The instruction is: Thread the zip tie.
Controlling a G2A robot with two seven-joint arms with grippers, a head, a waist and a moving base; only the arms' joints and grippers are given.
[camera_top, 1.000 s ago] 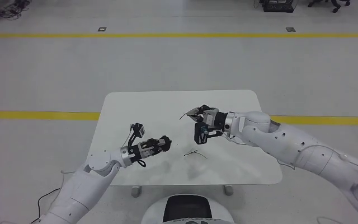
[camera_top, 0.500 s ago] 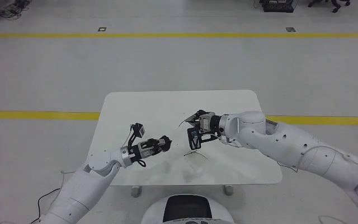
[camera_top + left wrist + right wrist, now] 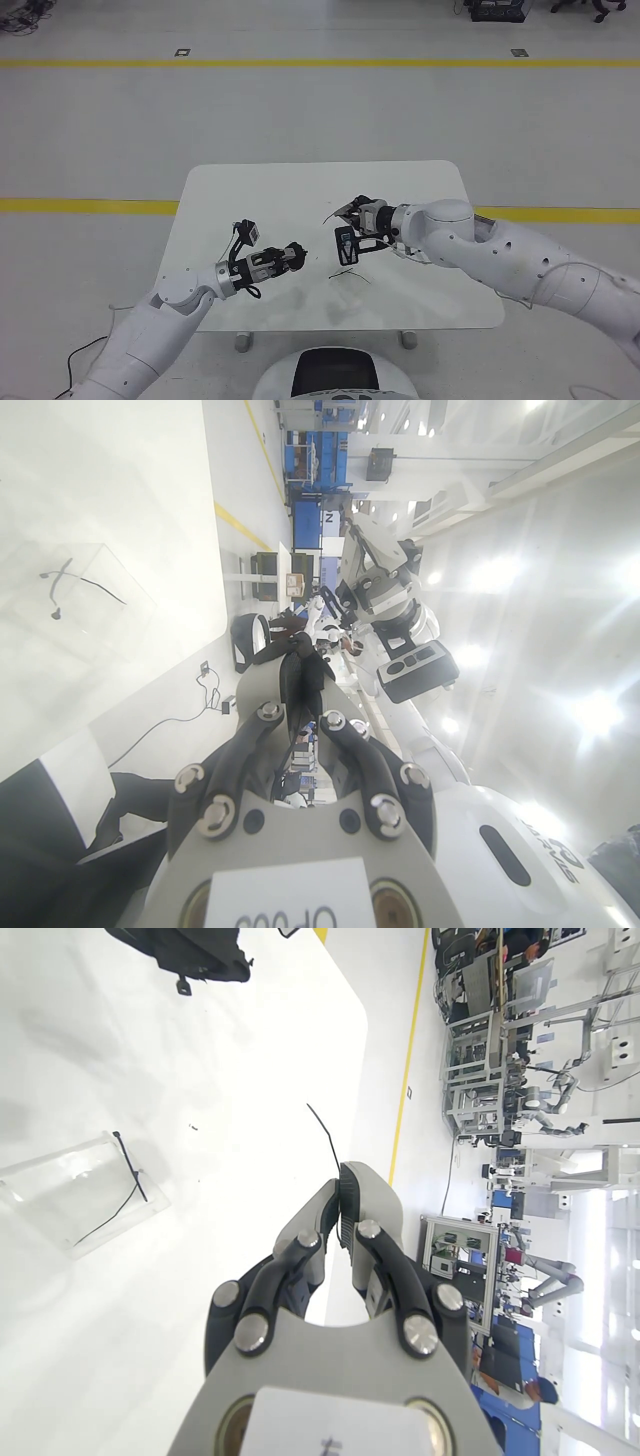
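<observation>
The table (image 3: 420,290) was white with round corners. It stood on a pale grey floor (image 3: 300,110) with a yellow line (image 3: 90,206) painted across it. Behind it was a big room with metal racks (image 3: 475,1053), blue shelves (image 3: 310,470) and bright ceiling lights (image 3: 500,570).

The right fingers (image 3: 370,1198) were squeezed tight on a thin black zip tie (image 3: 325,1138) above the middle of the table. Its long tail stuck out past the tips.

The left fingers (image 3: 310,672) were over the front left part of the table, apart from the right ones. Their tips were pressed together. I could not tell if anything was between them.

A clear tray (image 3: 45,1168) sat on the table near the front edge, with loose ties (image 3: 131,1173) lying crossed in it.
</observation>
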